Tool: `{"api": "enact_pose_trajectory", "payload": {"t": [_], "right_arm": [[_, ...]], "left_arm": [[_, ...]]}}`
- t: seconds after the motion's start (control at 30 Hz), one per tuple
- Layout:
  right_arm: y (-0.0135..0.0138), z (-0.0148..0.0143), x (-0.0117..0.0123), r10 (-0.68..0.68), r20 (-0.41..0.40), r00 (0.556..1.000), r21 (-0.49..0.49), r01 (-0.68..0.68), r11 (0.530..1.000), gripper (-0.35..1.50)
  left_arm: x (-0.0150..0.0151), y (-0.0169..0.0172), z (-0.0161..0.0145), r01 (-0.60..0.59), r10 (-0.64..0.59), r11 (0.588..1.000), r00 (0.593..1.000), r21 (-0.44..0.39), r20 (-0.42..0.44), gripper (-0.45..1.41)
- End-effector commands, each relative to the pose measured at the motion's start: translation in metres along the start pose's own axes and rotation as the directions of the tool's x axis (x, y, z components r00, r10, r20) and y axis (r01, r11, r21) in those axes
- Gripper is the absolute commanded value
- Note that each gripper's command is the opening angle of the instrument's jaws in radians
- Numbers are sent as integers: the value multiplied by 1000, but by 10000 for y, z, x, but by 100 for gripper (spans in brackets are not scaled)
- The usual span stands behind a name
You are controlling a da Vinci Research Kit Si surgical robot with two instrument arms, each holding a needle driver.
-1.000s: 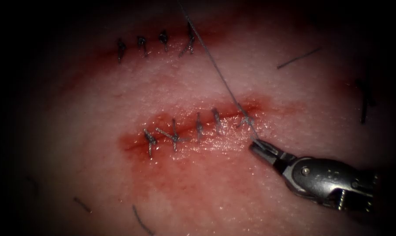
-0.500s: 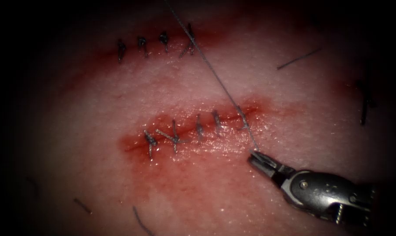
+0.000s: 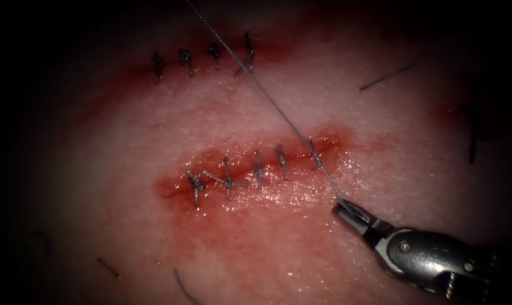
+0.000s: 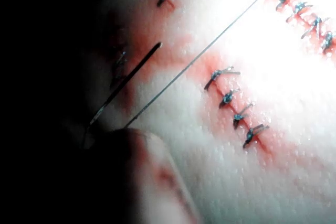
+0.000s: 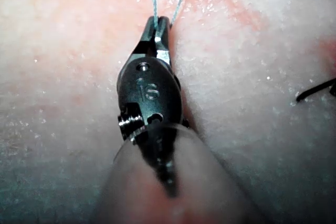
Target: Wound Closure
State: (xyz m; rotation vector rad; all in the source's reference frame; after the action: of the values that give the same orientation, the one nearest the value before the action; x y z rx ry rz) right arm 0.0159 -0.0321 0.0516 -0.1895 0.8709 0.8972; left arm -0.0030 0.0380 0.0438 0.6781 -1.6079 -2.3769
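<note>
Right gripper (image 3: pixel 342 207) clenched on thread (image 3: pixel 267 101) just below the cut's (image 3: pixel 256 169) right end, thread taut, slanting up over the cut and its stitches (image 3: pixel 257 168), across tissue (image 3: pixel 126 141), red fluid (image 3: pixel 239 226) around the cut.

The right arm's tool (image 3: pixel 346 210), jaws clamped on the thread (image 3: pixel 267 101), is drawing back down and to the right, away from the cut (image 3: pixel 256 166) in the tissue (image 3: pixel 126 141). The taut strand is leaning further left, its upper end now crossing the upper row of stitches (image 3: pixel 202 59).
</note>
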Motion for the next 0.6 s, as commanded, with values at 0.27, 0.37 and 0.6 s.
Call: {"api": "enact_pose_trajectory", "payload": {"t": [0.27, 0.37, 0.6], "right_arm": [[-10, 13, 3, 1, -4, 1000, 76, -1, 997, -35], [-3, 25, 4, -2, -22, 1000, 181, 6, 983, 54], [6, 27, 10, -2, -40, 999, 155, 8, 988, 131]], "left_arm": [[51, 12, 8, 157, -157, 988, 986, 2, 58, -45], [83, 17, -1, 240, -240, 970, 971, -40, 18, -45], [140, 38, -27, 411, -426, 901, 898, -137, -107, -45]]}}
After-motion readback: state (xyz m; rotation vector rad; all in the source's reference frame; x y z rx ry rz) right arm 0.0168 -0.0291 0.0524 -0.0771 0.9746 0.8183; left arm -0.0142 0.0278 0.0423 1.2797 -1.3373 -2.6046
